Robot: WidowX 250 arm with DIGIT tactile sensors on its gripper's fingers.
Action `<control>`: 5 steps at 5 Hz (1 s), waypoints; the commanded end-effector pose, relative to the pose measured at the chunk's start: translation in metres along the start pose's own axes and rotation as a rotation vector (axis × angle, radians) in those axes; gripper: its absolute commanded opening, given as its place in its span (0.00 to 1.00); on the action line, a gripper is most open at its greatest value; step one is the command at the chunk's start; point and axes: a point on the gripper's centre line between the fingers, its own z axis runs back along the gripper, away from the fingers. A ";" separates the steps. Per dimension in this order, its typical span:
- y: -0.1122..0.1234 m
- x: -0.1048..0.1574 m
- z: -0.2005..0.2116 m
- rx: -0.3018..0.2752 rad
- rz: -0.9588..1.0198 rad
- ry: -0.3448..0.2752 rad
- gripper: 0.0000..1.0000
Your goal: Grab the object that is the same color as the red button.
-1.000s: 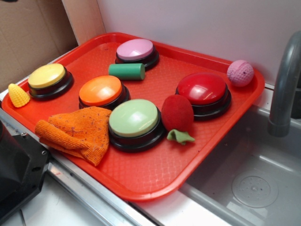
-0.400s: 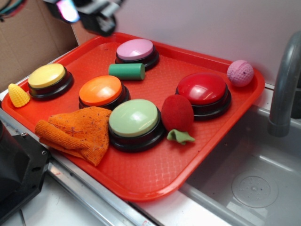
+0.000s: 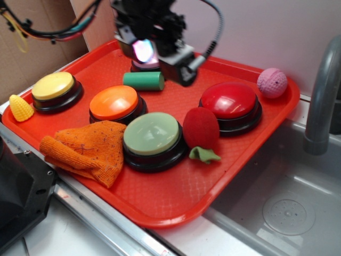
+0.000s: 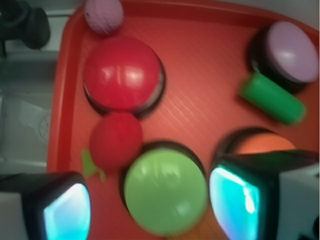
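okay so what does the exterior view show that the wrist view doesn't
Only the exterior view shows the yellow button, the yellow corn toy, the orange cloth, the faucet and the arm hanging above the tray's back.

Only the wrist view shows the gripper from the inside, with its jaws apart.

Both show the red button, the red plush strawberry beside it, the green button, the pink ball and the green cylinder.
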 end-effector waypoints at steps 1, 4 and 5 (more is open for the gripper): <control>-0.016 0.019 -0.038 0.046 -0.020 0.024 1.00; -0.018 0.019 -0.076 0.079 -0.065 0.065 1.00; -0.022 0.019 -0.084 0.063 -0.081 0.074 1.00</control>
